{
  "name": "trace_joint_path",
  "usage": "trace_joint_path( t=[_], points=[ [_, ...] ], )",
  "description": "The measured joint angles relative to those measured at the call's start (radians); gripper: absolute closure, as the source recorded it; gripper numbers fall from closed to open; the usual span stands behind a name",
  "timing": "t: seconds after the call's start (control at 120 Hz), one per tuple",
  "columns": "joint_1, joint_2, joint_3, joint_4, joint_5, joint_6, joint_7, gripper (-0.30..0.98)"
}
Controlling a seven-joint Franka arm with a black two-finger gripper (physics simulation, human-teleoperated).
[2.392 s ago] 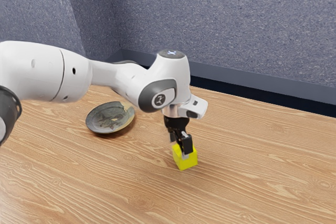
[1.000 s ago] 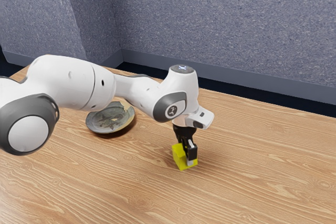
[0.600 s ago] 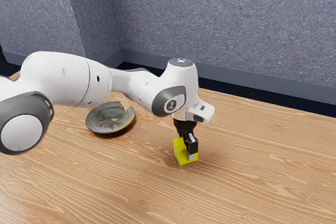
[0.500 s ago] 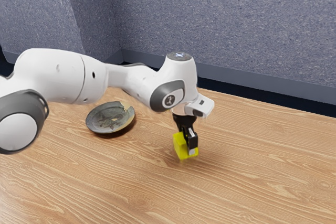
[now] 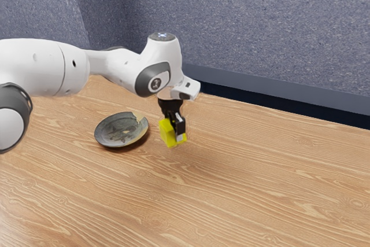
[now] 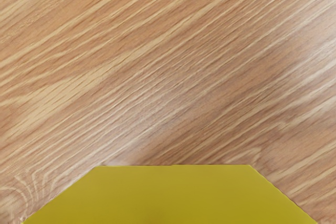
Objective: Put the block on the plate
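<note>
Hanging in the grasp of the gripper [image 5: 176,133], the yellow block [image 5: 167,135] is just beneath the black hand, pinched between the fingers from two sides and seemingly clear of the wooden tabletop [image 5: 243,189]. It leans slightly in the exterior view. I would judge it light and stiff, with flat faces that should neither give nor crush; smooth sides might let it slip or swivel if the squeeze eased early. The present hold, across opposite faces, looks right, and a grip through the middle of those faces would best stop it tipping.

Outward from the gripper, toward the exterior view's left and lower down, the dark grey plate [image 5: 115,133] rests on the table, near the block but apart from it. Its raised rim looks like the thing to clear: the block should travel over it, then be lowered level onto the middle before release. The plate itself may be brittle, so a soft set-down would suit.
</note>
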Motion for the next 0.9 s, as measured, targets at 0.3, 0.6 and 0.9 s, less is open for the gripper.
trace_joint_path(
  t=[0.3,0.6,0.9],
  points=[
    [0.131,-0.002,-0.001,0.001,0.03,-0.013,0.024,0.3],
    [0.237,0.0,-0.005,0.01,0.051,-0.02,0.06,0.3],
    [0.349,0.023,-0.058,0.031,0.053,-0.024,0.099,0.3]
  ],
)
